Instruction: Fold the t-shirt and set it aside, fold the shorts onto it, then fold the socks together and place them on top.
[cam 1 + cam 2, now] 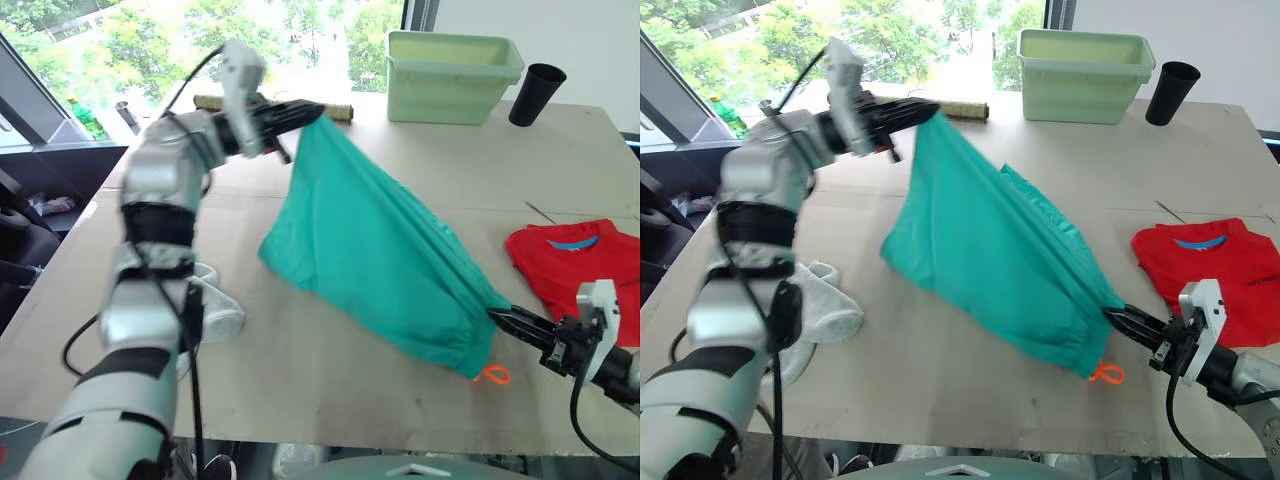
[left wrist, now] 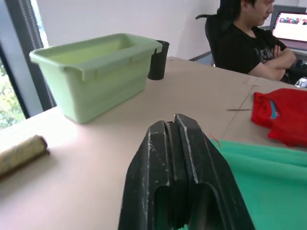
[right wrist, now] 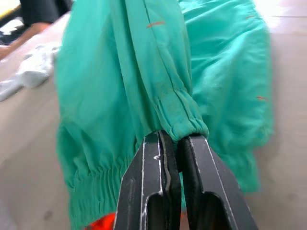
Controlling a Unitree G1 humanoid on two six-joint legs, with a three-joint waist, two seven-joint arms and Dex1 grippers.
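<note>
The teal-green soft fabric shorts (image 1: 385,255) are stretched out in the air between both arms, hanging over the middle of the tan counter (image 1: 330,370). The left gripper (image 1: 318,112) has its black fingers (image 2: 180,158) pinched tight on one corner of the shorts, held up high toward the far side. The right gripper (image 1: 1112,318) is down low near the front edge, its fingers (image 3: 163,187) clamped shut on the gathered elastic waistband, which bunches up right at the tips. The fabric runs as a slanted sheet from the high corner down to the low one, with the lower fold sagging toward the counter; can't tell if it actually touches. The thin orange drawstring (image 1: 492,376) dangles just below the right fingers.

Off to the right, the bright red crew-neck t-shirt (image 1: 580,265) lies folded flat on the counter, apart from the shorts. The light-grey ankle socks (image 1: 825,305) sit in a loose heap on the left side, partly behind the left arm.

At the far edge there's a pale green plastic tub (image 1: 452,75), a black cup (image 1: 536,93) next to it, and a brownish roll (image 2: 21,154) to its left. A person (image 2: 249,40) in a dark shirt sits beyond the counter with arms crossed.
</note>
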